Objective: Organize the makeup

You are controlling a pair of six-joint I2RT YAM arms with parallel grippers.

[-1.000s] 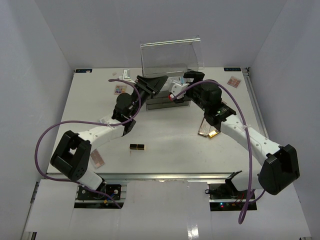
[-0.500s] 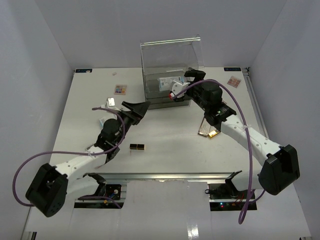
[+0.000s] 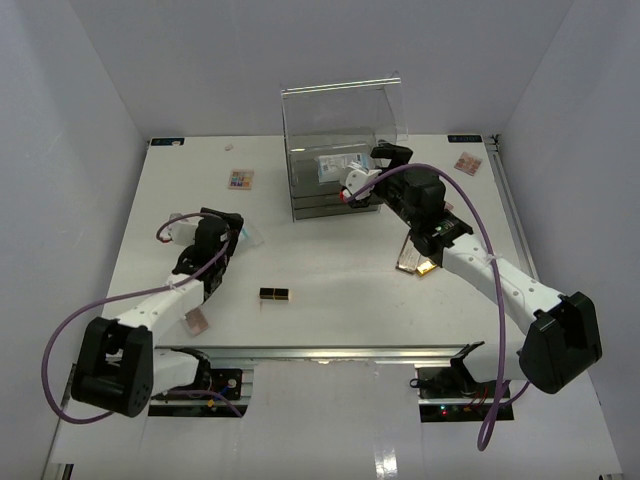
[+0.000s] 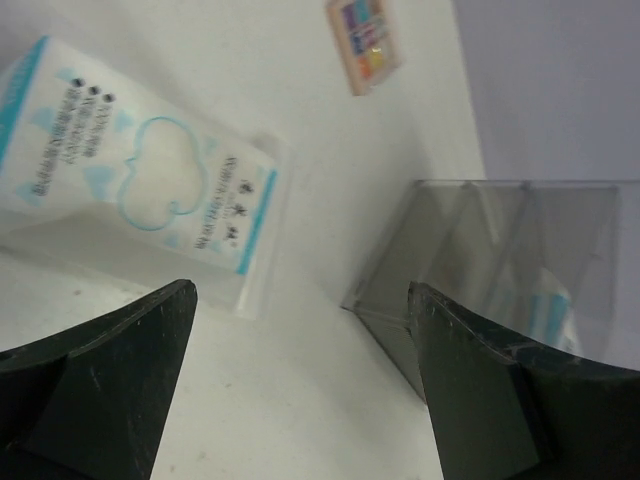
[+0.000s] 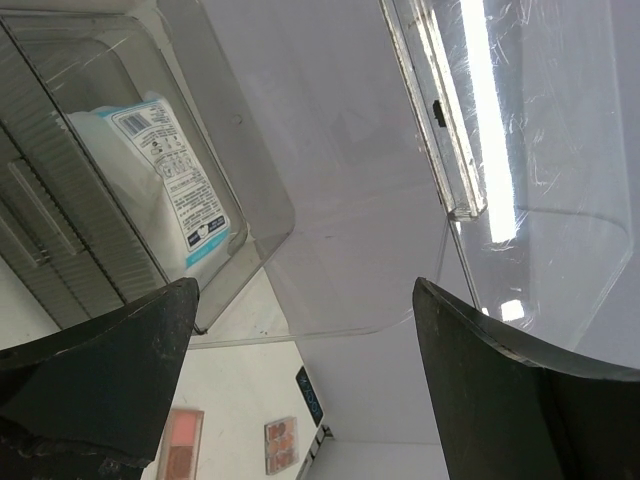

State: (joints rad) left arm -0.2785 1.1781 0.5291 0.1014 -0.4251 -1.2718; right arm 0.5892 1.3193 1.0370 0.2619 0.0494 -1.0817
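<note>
The left gripper (image 4: 300, 290) has its fingers spread wide with nothing between them. It sits low over the white table (image 3: 340, 305) on the left half, pointing toward the clear acrylic box (image 3: 340, 150). A pale-blue sachet packet (image 4: 140, 190) lies flat on the table just ahead of the finger at the left of the wrist view. It is outside the gap and I cannot tell whether the finger touches it. Farther ahead, a multicolour eyeshadow palette (image 4: 362, 40) lies flat, well apart from the gripper.

The right gripper (image 5: 302, 292) is also spread and holds nothing. It hovers at the front right of the acrylic box, facing the box's clear raised lid. A second pale-blue sachet (image 5: 160, 175) rests inside the box's top compartment, ahead of the gripper and off toward the left of its wrist view, not between the fingers.

The black-and-gold lipstick tube (image 3: 276, 294) lies on its side near the table's front middle, between the two arms and well apart from both grippers. The gold compact (image 3: 418, 264) lies partly under the right forearm. One pink palette (image 3: 467, 163) sits near the far right corner and another (image 3: 197, 320) by the left arm's elbow.
</note>
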